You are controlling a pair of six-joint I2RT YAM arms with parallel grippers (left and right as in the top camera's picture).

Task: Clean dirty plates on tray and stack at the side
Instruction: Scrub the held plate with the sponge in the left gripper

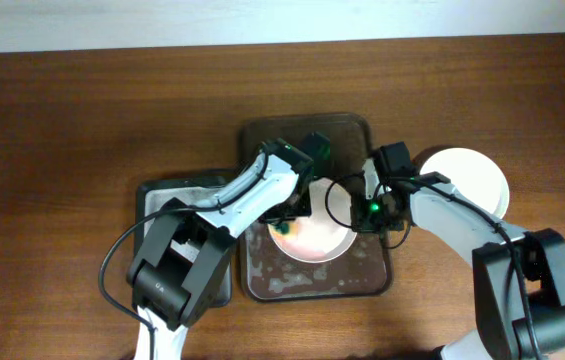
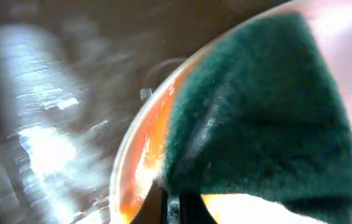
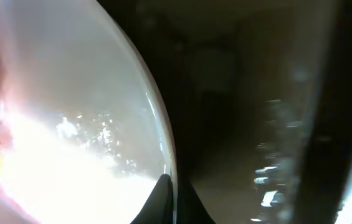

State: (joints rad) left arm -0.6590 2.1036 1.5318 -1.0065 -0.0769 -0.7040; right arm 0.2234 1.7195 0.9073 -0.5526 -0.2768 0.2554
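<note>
The pinkish-white plate [image 1: 312,243] lies on the dark brown tray [image 1: 362,275], which sits about midway between the left and right edges of the tabletop [image 1: 62,150]. On my left wrist feed its face glows orange near the rim; the overhead shows the same warm patch on its left part.

My right hand [image 3: 171,202] is pressed together on that plate's right rim, the edge pinched between its fingers. That arm comes in from the near right corner, elbow bent, forearm angled left across the tray's right side.

My left hand [image 2: 172,208] pinches a dark green sponge [image 2: 263,112], which lies across the plate just inside its rim. The left arm rises from the near edge, crosses the smaller black tray [image 1: 152,200] on the left, and bends right, its wrist hanging over the plate's upper left.

A white plate [image 1: 472,175] sits on the tabletop just beside the tray's right side, toward the right edge.
</note>
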